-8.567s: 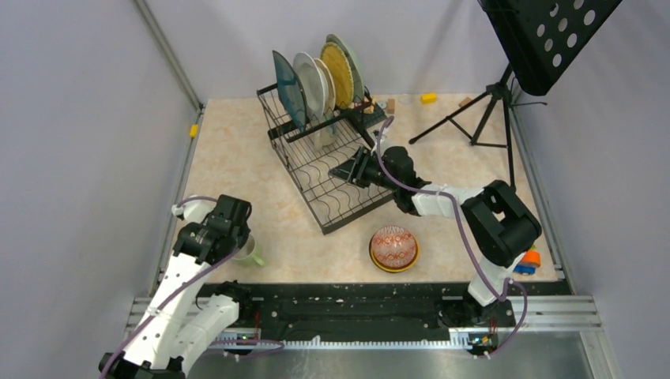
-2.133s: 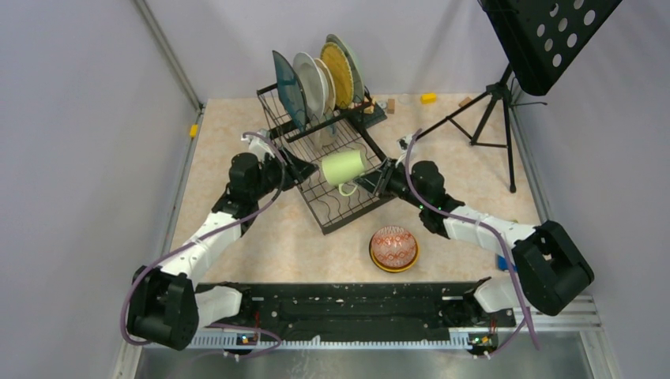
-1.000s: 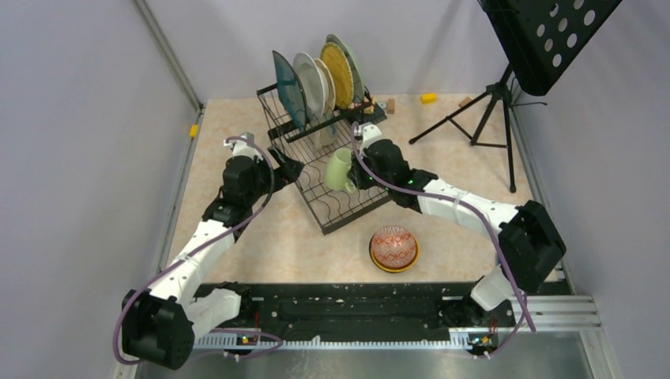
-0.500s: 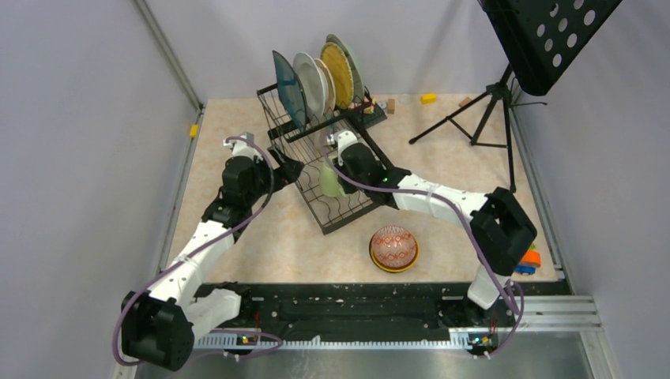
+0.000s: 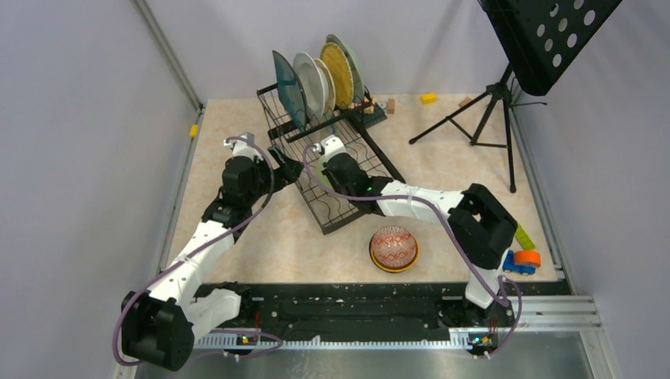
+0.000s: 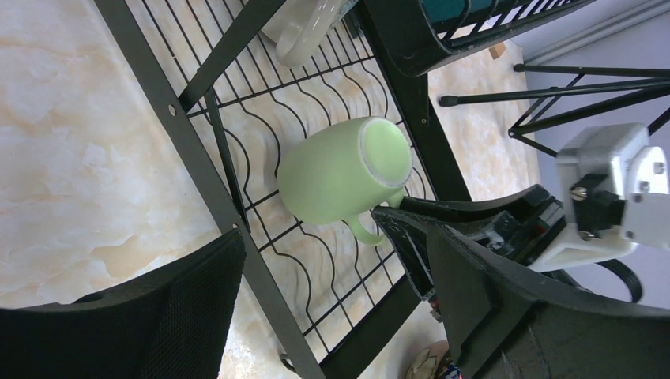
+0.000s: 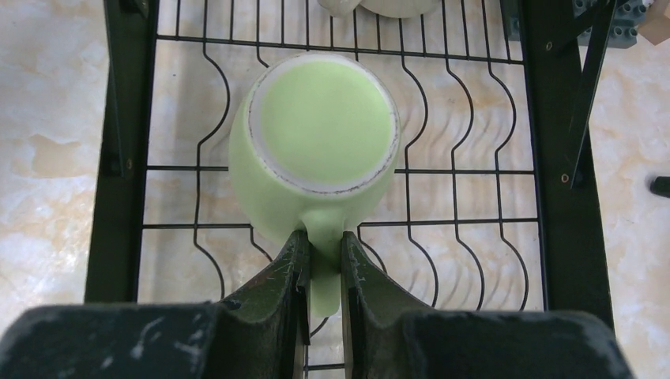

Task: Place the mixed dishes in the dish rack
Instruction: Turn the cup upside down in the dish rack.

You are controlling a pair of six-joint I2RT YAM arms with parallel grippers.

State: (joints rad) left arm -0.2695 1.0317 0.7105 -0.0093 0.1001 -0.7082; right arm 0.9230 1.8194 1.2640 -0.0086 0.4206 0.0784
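1. Found the right claw (image 7: 322, 241) clamped on the handle of the light-green mug (image 7: 320, 130), fingers pinching it from both sides. Judged this a grip that left the body free and the mouth turned down.
2. Saw that mug over the wavy wires in the flat lower tray of the dish rack (image 7: 553, 158), base upward. Judged the inverted pose as meant for draining. Could not tell whether the rim touched the wires.
3. Saw the left claw (image 5: 288, 167) spread wide and holding nothing, at the rack's left side bar and apart from the mug. Judged it parked clear of the set-down, yet near enough to steady the rack.
4. Counted two mugs: the green one, plus a cream mug (image 6: 304, 31) already in the tray just beyond it.
5. Counted two bowls (image 5: 393, 247), the red-patterned one nested in the yellow-orange one, on the tabletop (image 5: 458, 158) near the rack's front corner — not yet loaded, probably stacked to save room.
6. Counted at least four plates (image 5: 316, 79) on edge in the raised slotted section, kept upright by the dividers — overlap allowed no firmer count.
7. Reckoned the mug's release to be the step in hand, with the bowls left after that.
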